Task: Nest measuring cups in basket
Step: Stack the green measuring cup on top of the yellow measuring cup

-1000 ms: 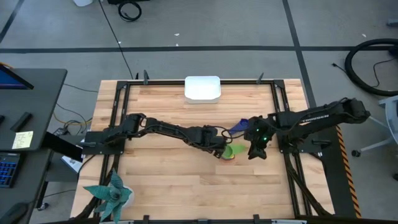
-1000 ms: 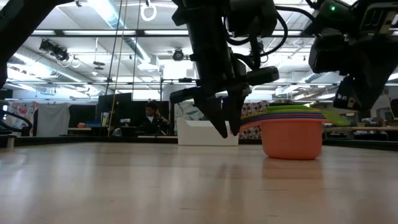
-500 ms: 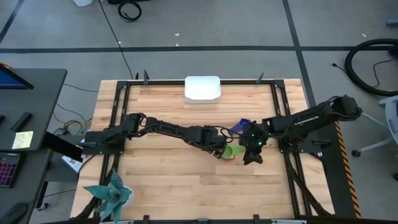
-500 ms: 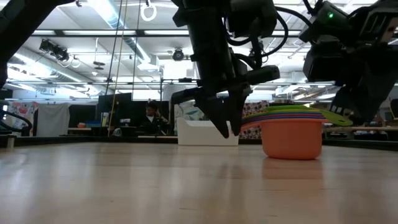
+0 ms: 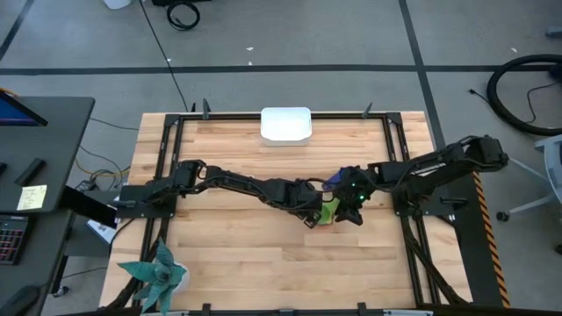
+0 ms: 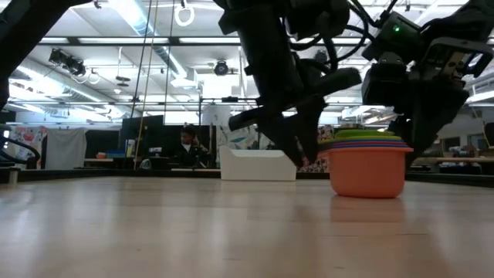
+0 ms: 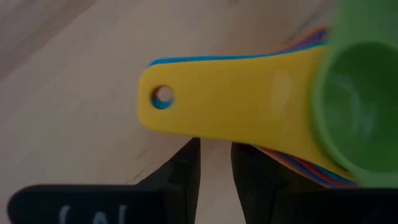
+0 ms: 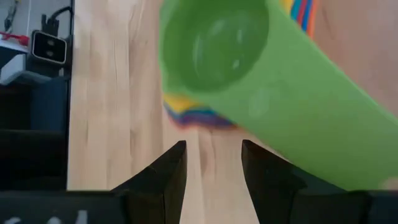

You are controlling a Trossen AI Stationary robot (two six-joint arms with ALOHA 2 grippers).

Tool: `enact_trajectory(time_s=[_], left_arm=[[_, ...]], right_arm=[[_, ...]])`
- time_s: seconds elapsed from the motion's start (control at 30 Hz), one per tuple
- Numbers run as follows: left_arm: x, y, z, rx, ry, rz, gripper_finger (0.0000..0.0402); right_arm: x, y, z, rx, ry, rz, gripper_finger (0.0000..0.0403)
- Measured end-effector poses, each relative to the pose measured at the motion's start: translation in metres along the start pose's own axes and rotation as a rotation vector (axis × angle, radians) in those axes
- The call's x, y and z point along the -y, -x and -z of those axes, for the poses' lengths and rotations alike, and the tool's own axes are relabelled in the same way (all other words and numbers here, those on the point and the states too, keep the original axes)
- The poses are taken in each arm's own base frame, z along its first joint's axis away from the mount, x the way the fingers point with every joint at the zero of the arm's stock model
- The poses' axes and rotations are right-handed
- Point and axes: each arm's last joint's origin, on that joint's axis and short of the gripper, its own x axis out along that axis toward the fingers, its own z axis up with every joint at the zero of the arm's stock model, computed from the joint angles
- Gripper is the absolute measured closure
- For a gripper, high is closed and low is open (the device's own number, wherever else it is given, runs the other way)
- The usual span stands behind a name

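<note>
The measuring cups (image 5: 327, 211) stand nested in one stack (image 6: 367, 171) on the bare table, orange at the bottom and green on top. Their handles fan out, with the yellow handle (image 7: 217, 109) uppermost on one side and the green handle (image 8: 298, 118) on the other. My left gripper (image 7: 216, 165) points steeply down at the free end of the yellow handle, open by a narrow gap. My right gripper (image 8: 213, 165) stands open on the stack's right side, by the green cup's handle. The white basket (image 5: 285, 125) sits at the table's far edge. My left gripper has its fingertips hidden under the ends of the stacked handles; I cannot tell whether they touch. My right gripper has the green handle passing over one finger (image 8: 267, 168); whether they touch, I cannot tell. Nothing lies between either pair of fingers.
A green potted plant (image 5: 158, 274) stands at the near left corner. Dark frame rails (image 5: 404, 158) run along the table's sides. Bare wood lies between the stack and the basket, and along the near edge.
My right gripper has come down and toward the table's left, closing in on the stack until it hides the green handle in the low view. My left gripper has rolled and tipped in place, and its fingertips have swung toward the stack.
</note>
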Motion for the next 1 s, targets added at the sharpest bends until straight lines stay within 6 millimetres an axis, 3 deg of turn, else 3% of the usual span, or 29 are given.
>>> enact_trajectory(time_s=[0.67,1.0], left_arm=[[-0.010,-0.004,-0.019,0.050,-0.174,0.009,0.0308],[-0.012,-0.004,-0.022,0.013,-0.224,0.051,0.0308]], right_arm=[[0.008,0.009,-0.013,0.061,0.340,-0.024,0.0245],[0.011,0.011,0.004,-0.115,0.191,-0.112,0.0245]])
